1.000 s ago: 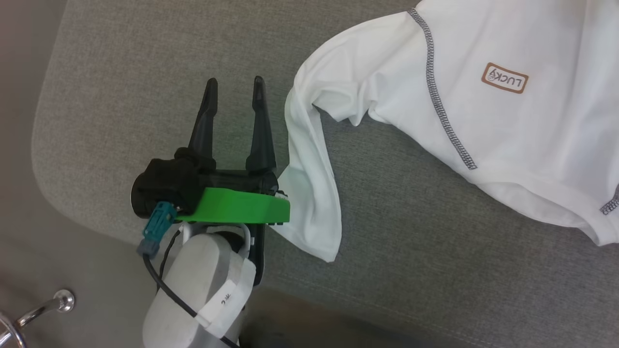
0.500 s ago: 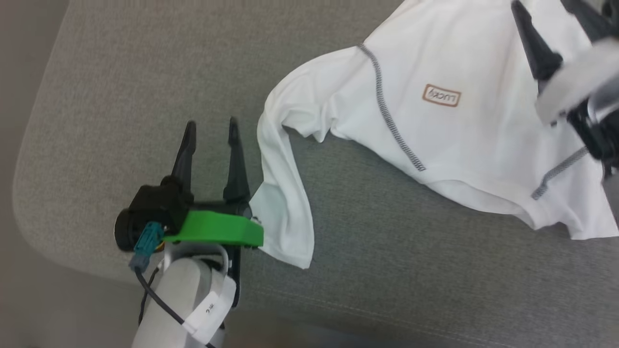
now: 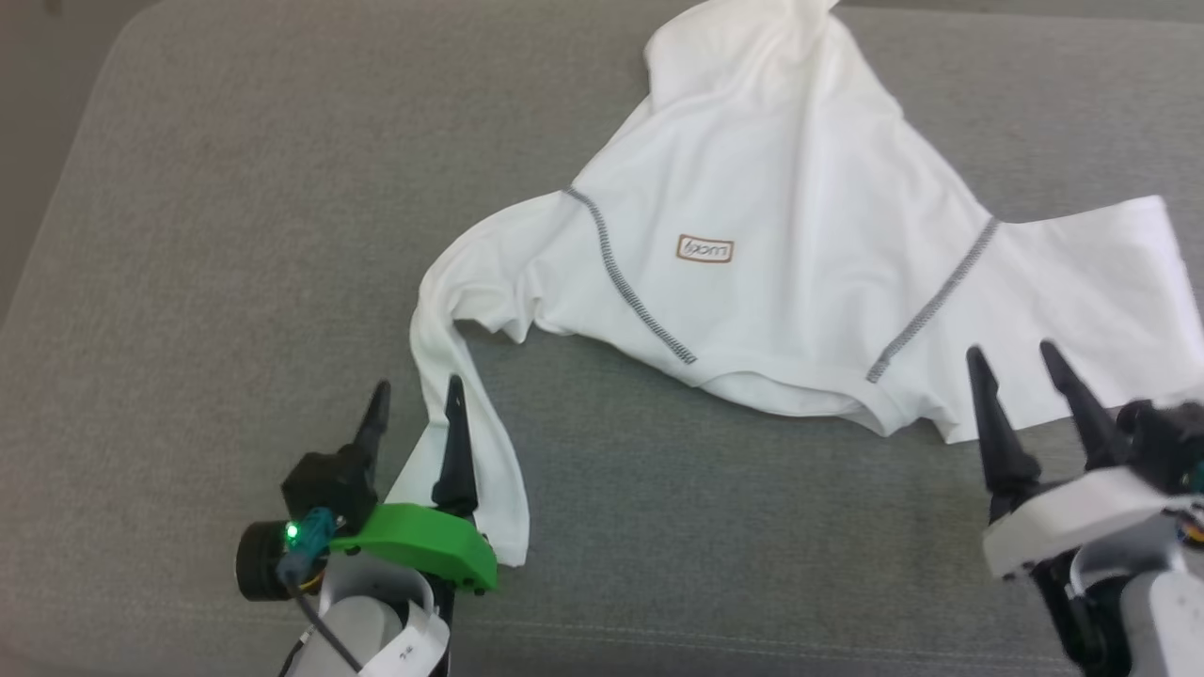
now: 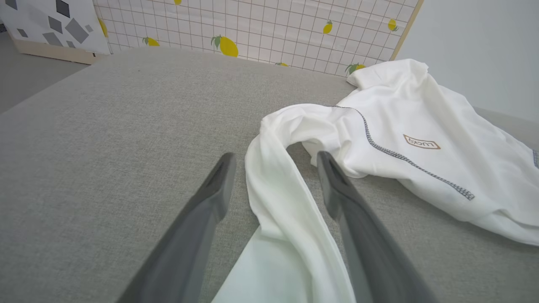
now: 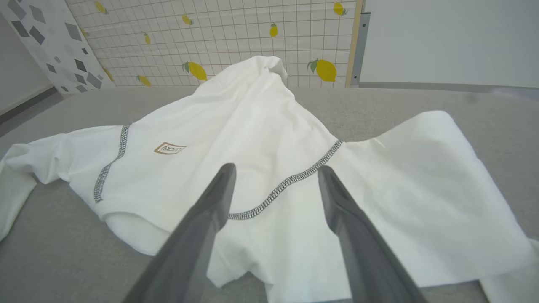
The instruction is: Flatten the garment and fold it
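Two grippers sit nearest, well above a grey fabric-covered surface [image 3: 188, 282]. The left gripper [image 3: 418, 385] has its jaws spread wide and grips nothing. One long sleeve [image 3: 470, 451] of the garment [image 3: 781, 216] runs up below its dark fingers; they do not touch the cloth. The right gripper [image 3: 1011, 350] is well apart from it on the other side. Its jaws are also wide open and empty, and its fingertips reach over the near edge of the white cloth, beside the other sleeve [image 3: 1082, 282], which lies spread flat.

Past the left fingers the long sleeve bends sharply and joins the shoulder. The body lies spread but rumpled on the surface, with its neckline edge towards the robot. Two lines of dark grey zigzag stitching [image 3: 630, 282] run slantwise from the neckline to the sleeves, and a small tan label [image 3: 704, 249] sits between them. Further out the cloth narrows into loose folds and ends bunched at the far side of the surface.

Beyond stands a gridded panel [image 4: 261, 25] printed with lemons.
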